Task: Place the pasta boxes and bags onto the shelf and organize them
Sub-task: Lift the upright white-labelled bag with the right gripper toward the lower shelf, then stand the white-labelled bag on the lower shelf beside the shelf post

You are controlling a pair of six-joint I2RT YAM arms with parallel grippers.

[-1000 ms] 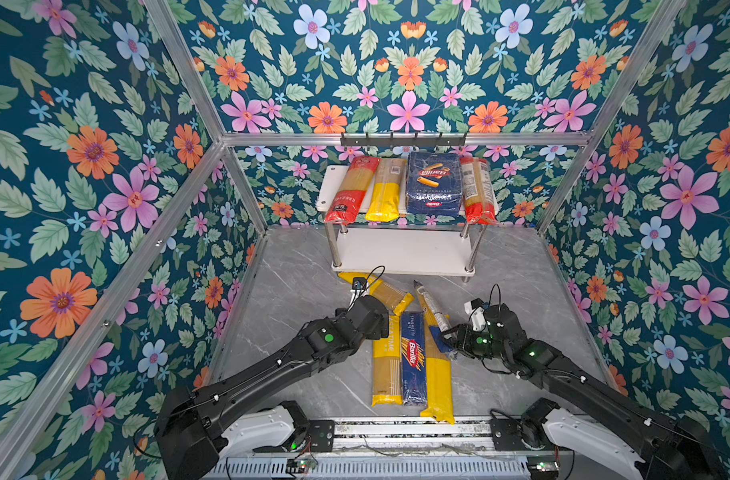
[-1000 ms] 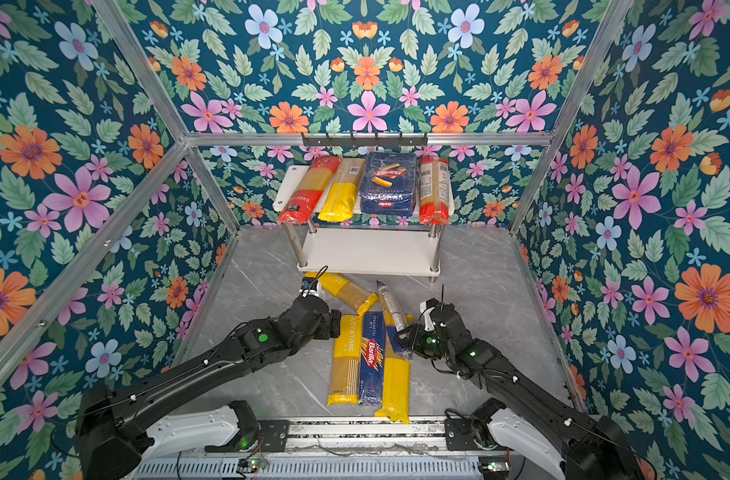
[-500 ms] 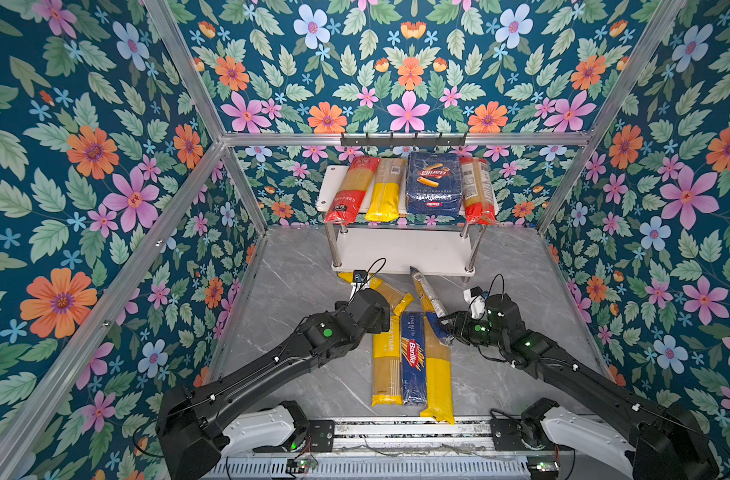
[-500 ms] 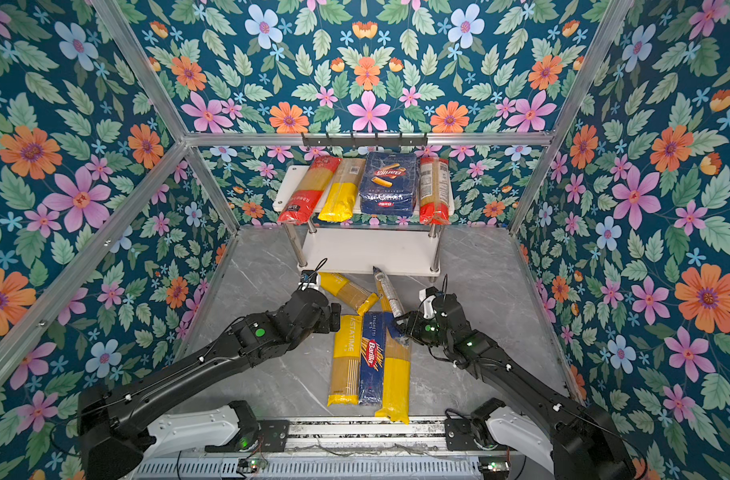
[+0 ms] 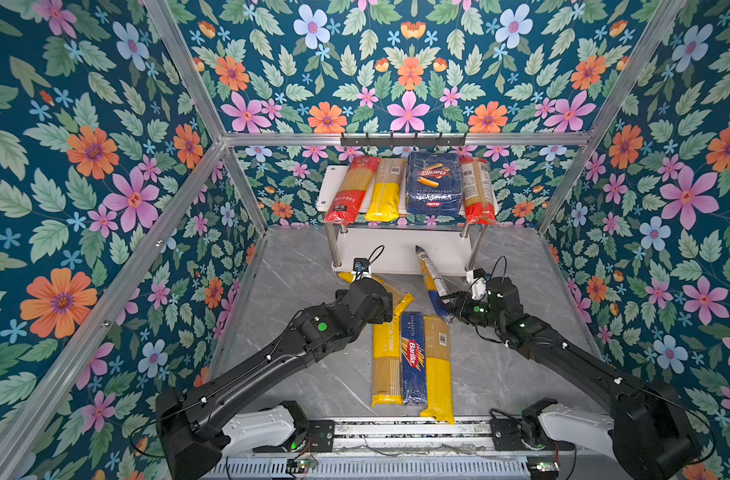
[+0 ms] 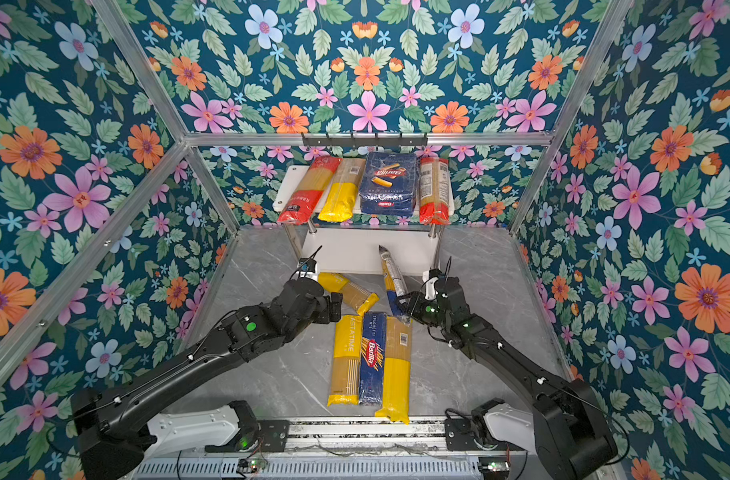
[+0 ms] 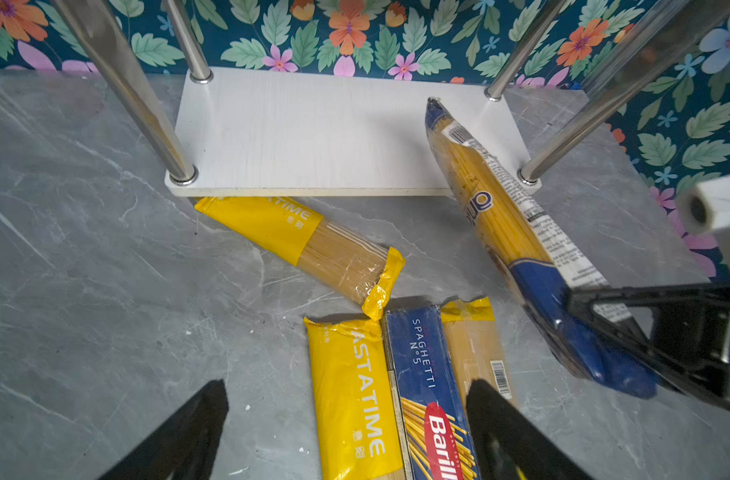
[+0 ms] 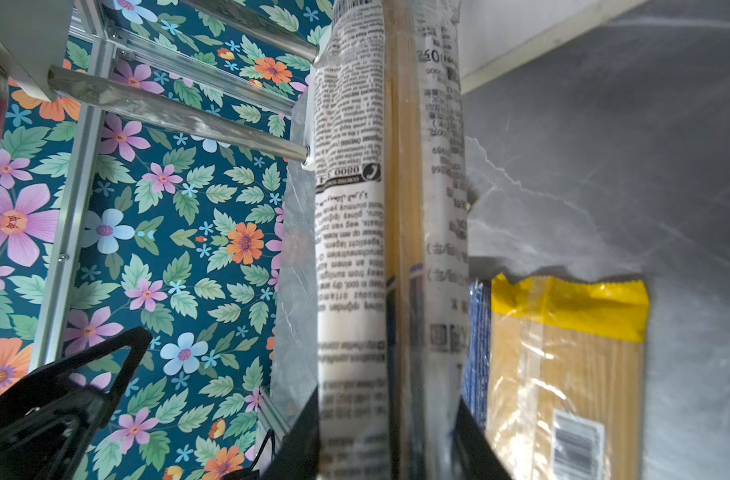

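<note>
The right gripper (image 5: 446, 303) clamps the blue end of a spaghetti bag (image 5: 432, 277). The bag points toward the shelf (image 5: 326, 187), its tip in the air over the lower board (image 7: 313, 133), right of the middle. The left gripper (image 7: 346, 386) gapes empty above the PASTATIME bag (image 5: 386, 353) and the Barilla SPAGHETTI N°5 box (image 5: 413, 357).

Spaghetti bag (image 5: 430, 275) in right tool (image 5: 447, 302)

Grey marble-pattern tabletop (image 5: 479, 374), white veins. Floral wallpaper (image 5: 85, 166) on dark teal, pink and orange blooms, covering left, back, right walls. Aluminium frame bars (image 5: 272, 139) along wall corners. Black hook rail (image 5: 403, 142) mounted on rear horizontal bar
</note>
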